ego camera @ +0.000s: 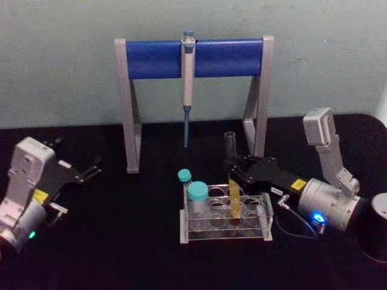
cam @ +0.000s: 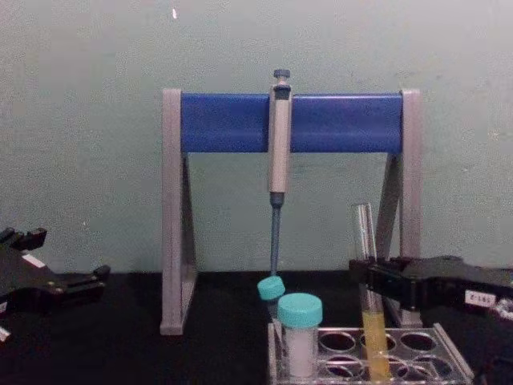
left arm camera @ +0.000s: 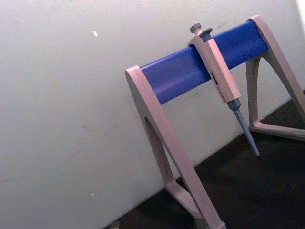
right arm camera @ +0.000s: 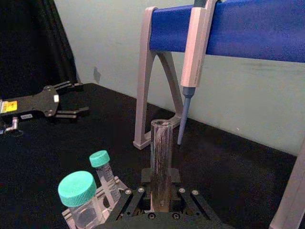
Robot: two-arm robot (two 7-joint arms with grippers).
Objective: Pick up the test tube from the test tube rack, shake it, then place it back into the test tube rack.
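A black table runs back to a pale green wall.

Head view: the test tube rack sits near the table's front edge, about mid-width. The test tube stands in a hole right of the rack's middle. My right gripper is clamped on the glass above the yellow liquid. My left gripper rests spread and empty by the left edge.

Left wrist view: the pipette stand.

Right wrist view: the tube rises upright between my pads.

Chest view: its foot is down in the rack, so I judge the lift, shake and return are still to do.
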